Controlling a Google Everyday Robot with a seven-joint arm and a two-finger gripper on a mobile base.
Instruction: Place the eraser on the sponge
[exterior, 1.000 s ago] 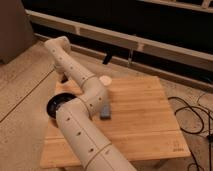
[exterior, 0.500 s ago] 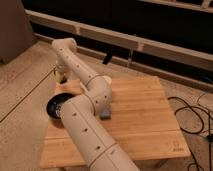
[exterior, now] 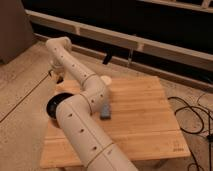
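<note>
Over the last second the arm only swayed a little. The tool stays closed by the far left corner of the tabletop, and I cannot tell whether it holds anything. A grey-blue block, eraser or sponge, lies near the tabletop's middle with nothing on it, so no stacking shows.

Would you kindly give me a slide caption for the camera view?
The arm bends over the wooden table, shut pincer near its far-left corner; a grey block lies mid-table.

Smooth pale wooden table, matt cream plastic arm
</note>
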